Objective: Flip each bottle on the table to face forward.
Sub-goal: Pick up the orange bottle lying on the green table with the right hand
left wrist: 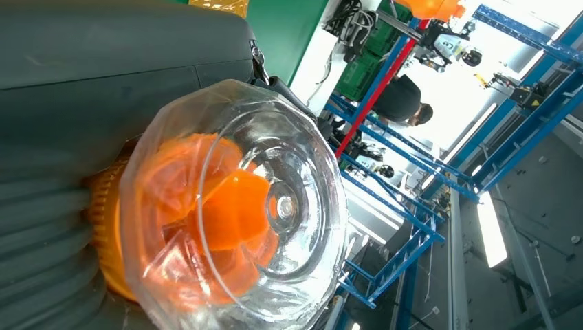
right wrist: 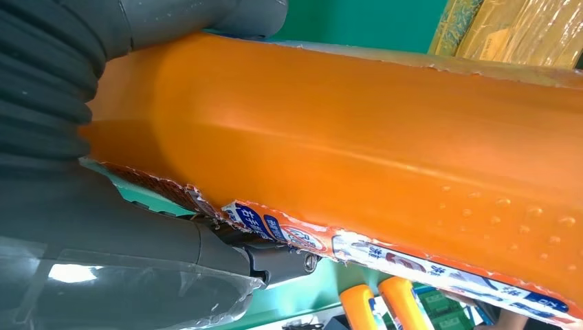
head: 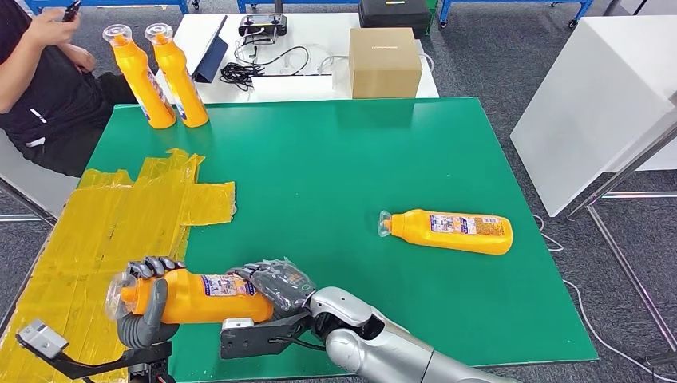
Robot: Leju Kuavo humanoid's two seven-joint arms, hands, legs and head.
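- Head view: both hands hold one orange plastic bottle with a clear cap (head: pixel 192 297) lying sideways over the near edge of the green table mat (head: pixel 343 175), beside the patch of yellow tape (head: pixel 104 231). The left hand (head: pixel 146 299) wraps the neck end; the right hand (head: pixel 275 283) grips the base end. A second orange bottle (head: pixel 447 231) lies flat farther right on the mat, and two upright orange bottles (head: pixel 164 76) stand at the mat's far left corner, near a seated person (head: pixel 36 88).
- Left wrist view: grey fingers (left wrist: pixel 103 75) close around the neck behind the clear cap (left wrist: pixel 234 206). The turn likely goes best with this hold firm, since the cap looks slick.
- Right wrist view: the thumb (right wrist: pixel 89 206) presses the orange body on the side away from its printed label (right wrist: pixel 385 258). The label probably should end up facing forward before the bottle is stood near the upright pair.
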